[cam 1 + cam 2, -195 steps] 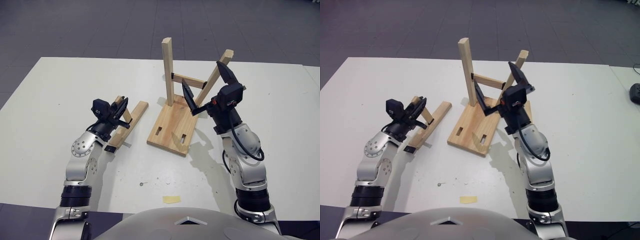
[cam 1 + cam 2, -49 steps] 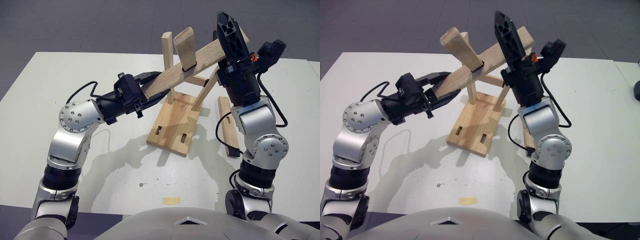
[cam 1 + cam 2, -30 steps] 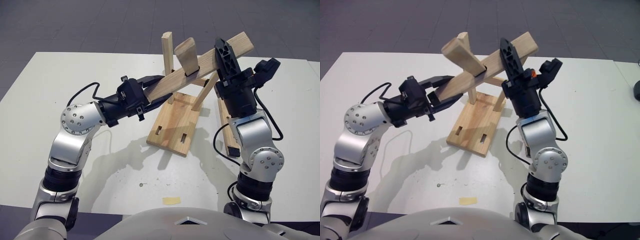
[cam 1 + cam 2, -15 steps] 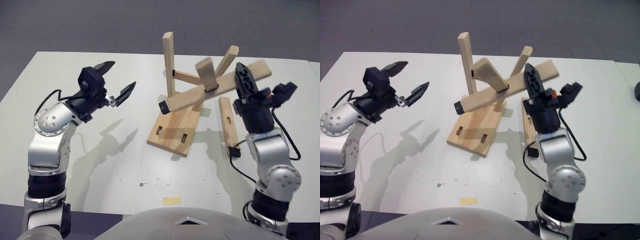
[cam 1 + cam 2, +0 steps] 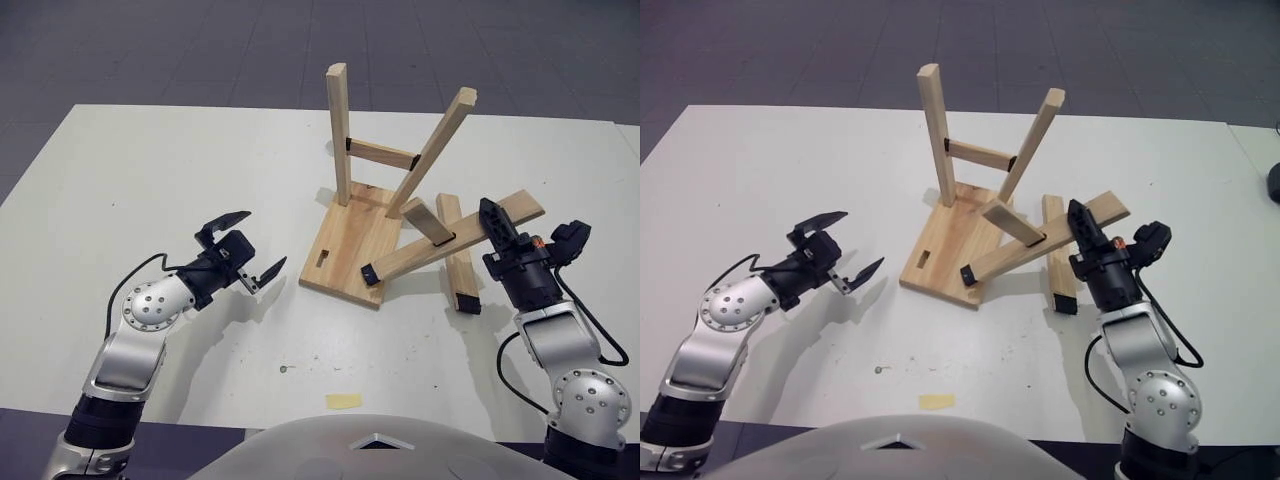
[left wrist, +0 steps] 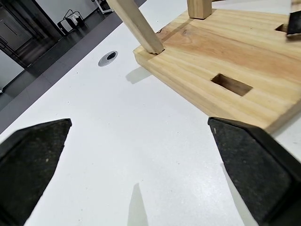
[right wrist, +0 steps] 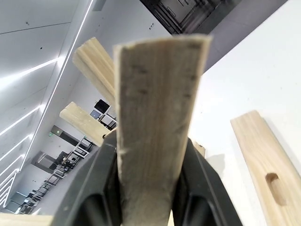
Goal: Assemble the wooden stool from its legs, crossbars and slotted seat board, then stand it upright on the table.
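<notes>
The right gripper (image 5: 492, 222) pinches the loose leg (image 5: 420, 250) across the seat board (image 5: 345, 240), left gripper (image 5: 266, 237) spread beside it; next, its end probably needs seating in a slot (image 5: 325, 257).

Four legs (image 5: 340, 130), two crossbars (image 5: 380, 153) — one seat board (image 5: 340, 250)

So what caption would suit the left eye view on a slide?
Right fingers grip a tilted leg piece at the seat board, two legs standing in it; left fingers open.
</notes>
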Motion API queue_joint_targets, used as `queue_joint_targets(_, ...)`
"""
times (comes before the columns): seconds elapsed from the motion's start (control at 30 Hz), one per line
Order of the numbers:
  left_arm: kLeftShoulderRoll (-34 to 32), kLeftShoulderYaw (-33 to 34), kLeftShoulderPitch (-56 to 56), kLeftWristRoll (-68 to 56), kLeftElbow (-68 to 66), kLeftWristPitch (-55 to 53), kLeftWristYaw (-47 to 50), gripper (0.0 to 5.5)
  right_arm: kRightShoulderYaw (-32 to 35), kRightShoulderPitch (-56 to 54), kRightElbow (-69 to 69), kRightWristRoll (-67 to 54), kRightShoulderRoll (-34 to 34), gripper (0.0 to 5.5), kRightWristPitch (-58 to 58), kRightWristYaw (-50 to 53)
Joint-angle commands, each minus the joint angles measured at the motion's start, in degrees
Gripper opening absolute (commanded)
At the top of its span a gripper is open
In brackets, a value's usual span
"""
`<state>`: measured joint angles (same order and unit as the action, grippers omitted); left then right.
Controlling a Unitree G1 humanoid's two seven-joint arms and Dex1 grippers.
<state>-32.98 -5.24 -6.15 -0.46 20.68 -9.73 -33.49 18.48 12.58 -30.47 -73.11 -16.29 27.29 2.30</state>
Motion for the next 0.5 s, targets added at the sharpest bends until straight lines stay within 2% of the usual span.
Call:
queue_joint_targets(0.03,1.4,-2.1,-0.6,2.3,1.3,0.1,1.7,5.40,1.0,-1.3,4.5,10.7,-4.6,1.03,0.2,1.4)
queue_joint_targets(0.33,3.9,-4.6,-1.7,4.5,1.8,0.0,4.0,5.40,2.8,-7.9,7.1,10.5,-4.9,1.03,-1.9,-1.6)
queue_joint_targets(0.5,4.8,-5.0,-1.7,4.7,2.3,-0.1,5.0,5.40,4.7,-11.3,6.9,9.2,-4.1,1.02,-2.6,0.5)
